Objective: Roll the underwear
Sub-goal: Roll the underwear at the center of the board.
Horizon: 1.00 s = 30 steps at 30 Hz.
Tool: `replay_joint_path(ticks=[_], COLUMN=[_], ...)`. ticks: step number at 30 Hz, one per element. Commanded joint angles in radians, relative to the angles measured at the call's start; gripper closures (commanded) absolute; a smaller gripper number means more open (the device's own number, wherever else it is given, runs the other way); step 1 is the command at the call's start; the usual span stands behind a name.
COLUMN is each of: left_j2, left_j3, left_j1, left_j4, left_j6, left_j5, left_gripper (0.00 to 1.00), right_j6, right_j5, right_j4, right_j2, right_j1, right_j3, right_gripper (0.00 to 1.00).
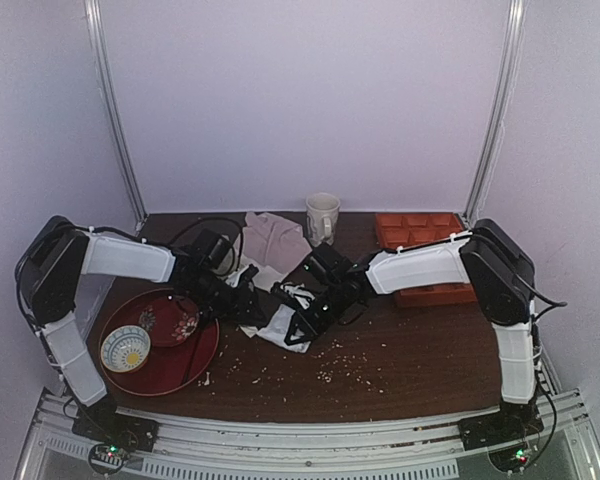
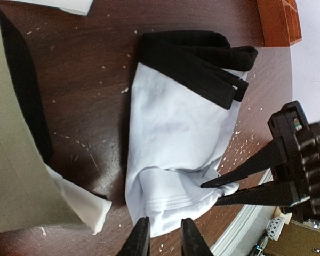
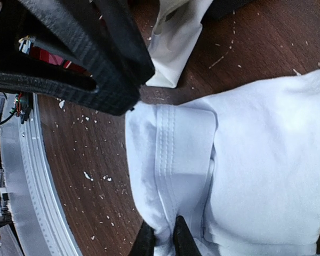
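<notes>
Right end effector (image 3: 164,228) is pinched on the folded edge of the underwear (image 2: 176,133), which is spread on the desk (image 2: 85,80) ahead of it. Left end effector (image 2: 165,229) is narrowly gapped at the same edge; grip cannot be told. Edge should be rolled forward evenly and tightly.

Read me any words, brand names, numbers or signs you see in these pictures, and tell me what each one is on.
No text can be read in any view.
The underwear shows only plain white fabric and black hems; no lettering is in view.
The mug is too small to show any print.
</notes>
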<state>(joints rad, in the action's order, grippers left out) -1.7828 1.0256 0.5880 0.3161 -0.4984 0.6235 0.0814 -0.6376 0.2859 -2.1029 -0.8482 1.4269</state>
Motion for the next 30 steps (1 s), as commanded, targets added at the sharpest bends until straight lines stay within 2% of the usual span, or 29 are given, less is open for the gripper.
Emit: replay_joint_path(ticks=[1, 17, 30], left_j2=[0.029, 0.025, 0.039], left_j3=[-0.01, -0.013, 0.01], left_j1=[-0.008, -0.008, -0.003], left_j4=[-0.008, -0.026, -0.015], left_j6=[-0.012, -0.019, -0.016], left_j5=[-0.013, -0.011, -0.01], left_gripper=[0.72, 0.72, 0.72], right_j6=[0.129, 0.328, 0.44], right_j5=[-0.092, -0.173, -0.129], right_j4=[-0.038, -0.216, -0.274], right_j2=[-0.034, -0.052, -0.059], right_j1=[0.035, 0.108, 0.124], right_j3=[-0.072, -0.184, -0.262], right_gripper=[1.0, 1.0, 1.0])
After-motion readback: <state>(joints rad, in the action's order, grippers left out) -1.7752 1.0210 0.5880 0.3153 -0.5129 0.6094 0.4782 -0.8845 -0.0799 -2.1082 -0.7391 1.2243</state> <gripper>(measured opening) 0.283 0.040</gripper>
